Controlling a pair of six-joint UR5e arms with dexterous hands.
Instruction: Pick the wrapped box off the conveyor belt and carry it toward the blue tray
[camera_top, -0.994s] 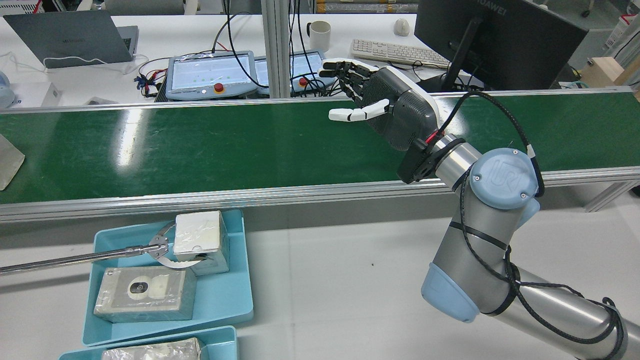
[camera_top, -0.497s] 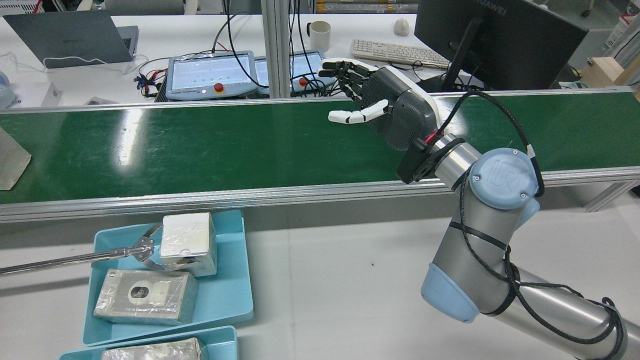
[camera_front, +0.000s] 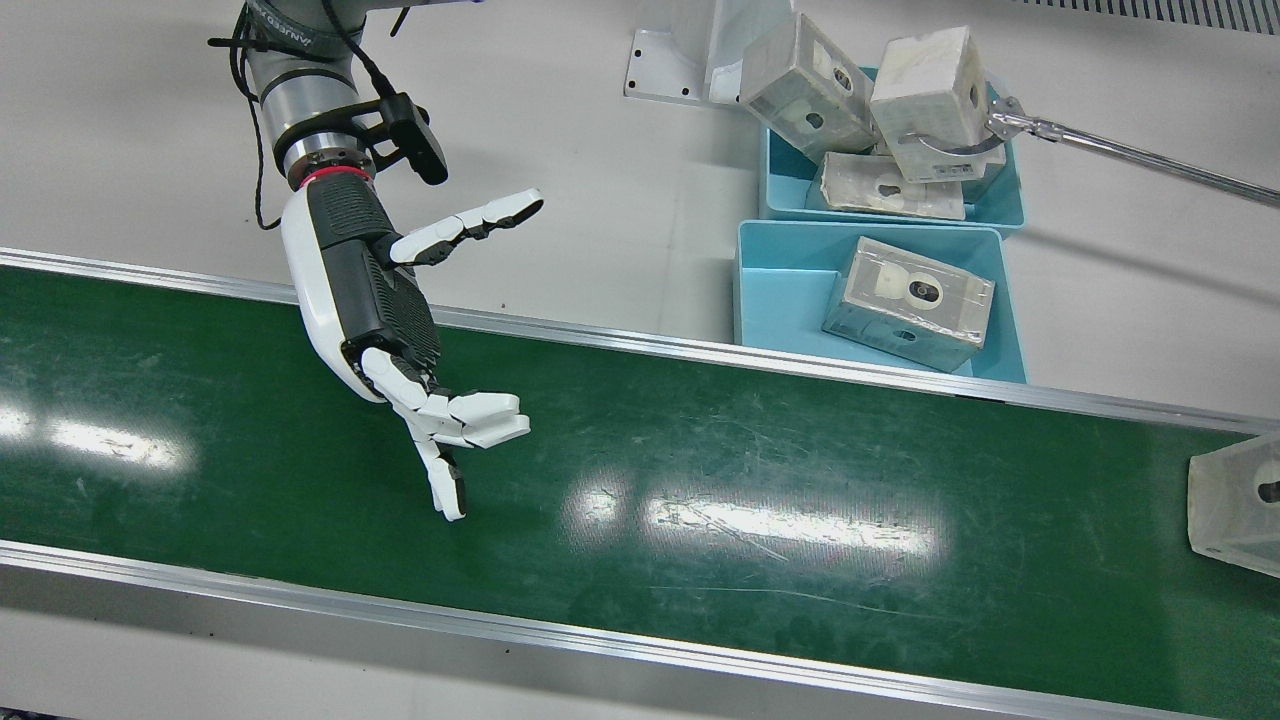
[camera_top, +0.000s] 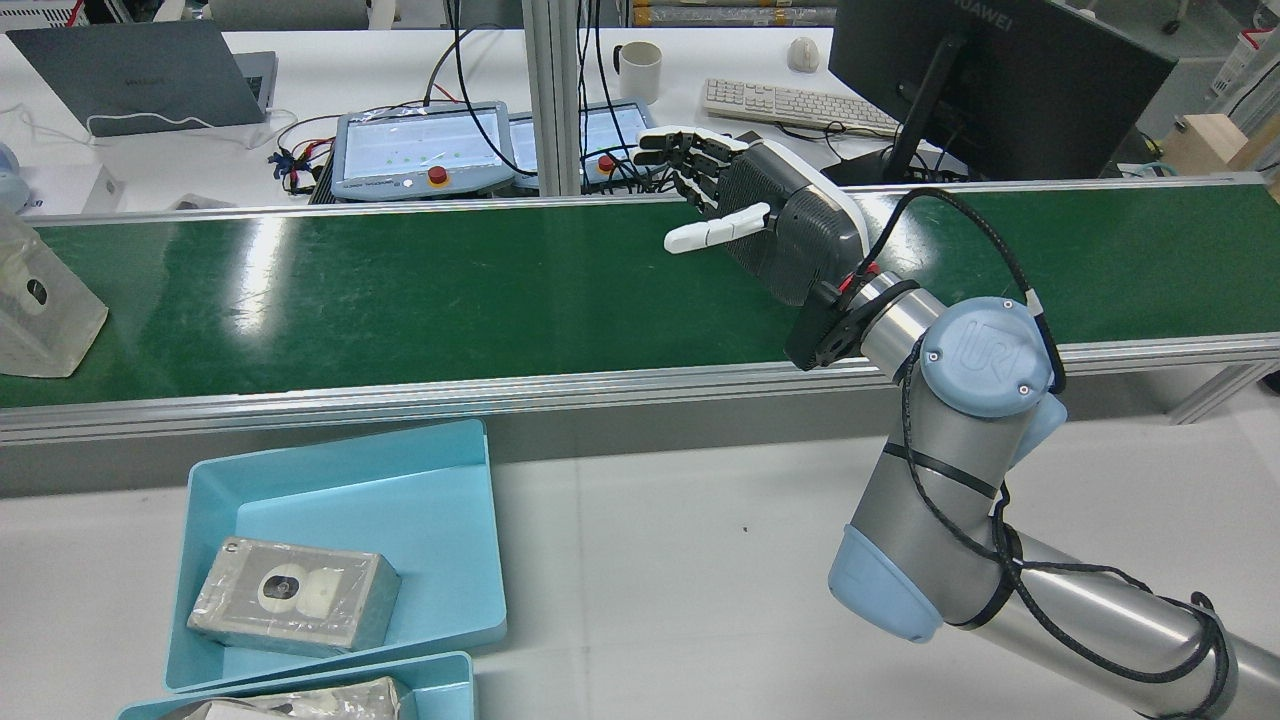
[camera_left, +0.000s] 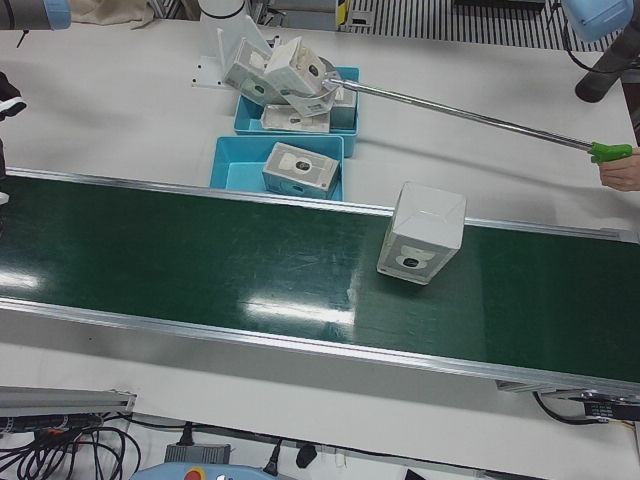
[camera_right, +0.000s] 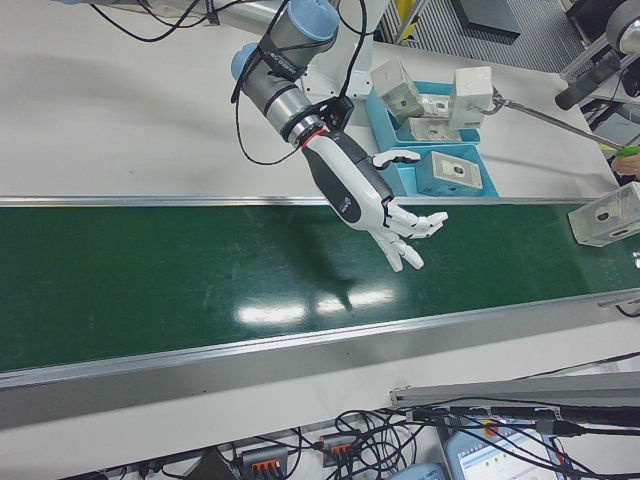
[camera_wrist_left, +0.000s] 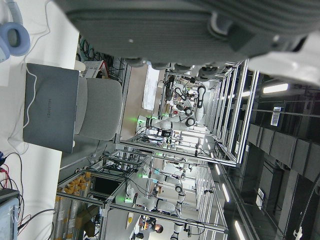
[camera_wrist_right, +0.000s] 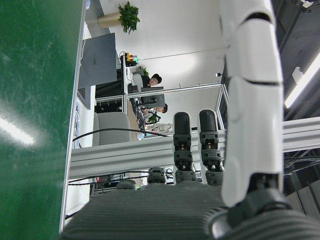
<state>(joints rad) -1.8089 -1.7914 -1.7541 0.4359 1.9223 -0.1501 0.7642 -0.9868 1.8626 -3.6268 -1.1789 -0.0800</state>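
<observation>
Front view: right hand (camera_front: 400, 330) over the green conveyor belt (camera_front: 700, 480), fingers spread wide, holding nothing. Wrapped box (camera_front: 1235, 500) on the belt at the frame's right edge, well apart from the hand. Blue tray (camera_front: 790, 290) on the counter (camera_front: 600, 150) beside the belt, one wrapped carton inside.

Rear view: right hand (camera_top: 760, 215) open above the belt; wrapped box (camera_top: 40, 310) at far left.

Left-front view: box (camera_left: 422, 233) upright on the belt; grabber pole (camera_left: 470, 112) reaching over a second tray.

Left hand: open, holding nothing.
</observation>
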